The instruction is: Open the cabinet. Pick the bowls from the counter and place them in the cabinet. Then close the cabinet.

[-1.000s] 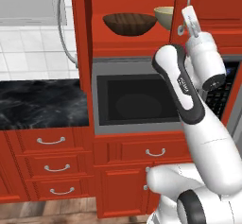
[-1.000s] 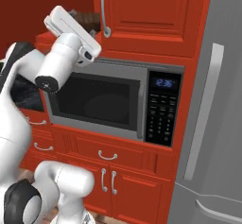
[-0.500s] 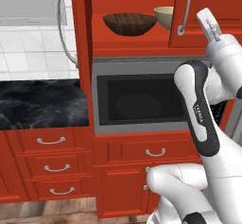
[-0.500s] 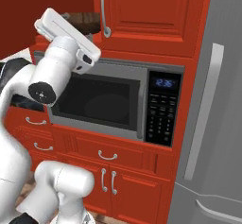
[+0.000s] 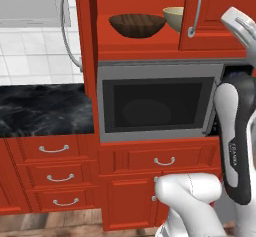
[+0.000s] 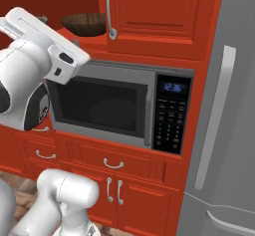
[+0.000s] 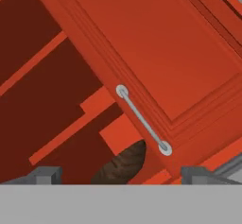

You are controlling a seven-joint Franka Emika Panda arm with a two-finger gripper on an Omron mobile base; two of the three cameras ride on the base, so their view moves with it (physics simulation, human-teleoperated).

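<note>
Now that I've pulled my arm back from the shelf with my gripper (image 7: 120,175) jaws spread and empty, both the wooden bowl (image 5: 137,24) and the beige bowl (image 5: 174,17) sit inside the red cabinet (image 5: 145,46), so closing its doors looks like all that's left.

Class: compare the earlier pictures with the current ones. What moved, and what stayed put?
The arm swung right and away from the cabinet, its hand open and empty. Both bowls, brown and beige, stayed on the shelf; the left door stayed open, the right door shut.

Wood-grained brown bowl (image 5: 137,25), glazed beige bowl (image 5: 174,18)
</note>
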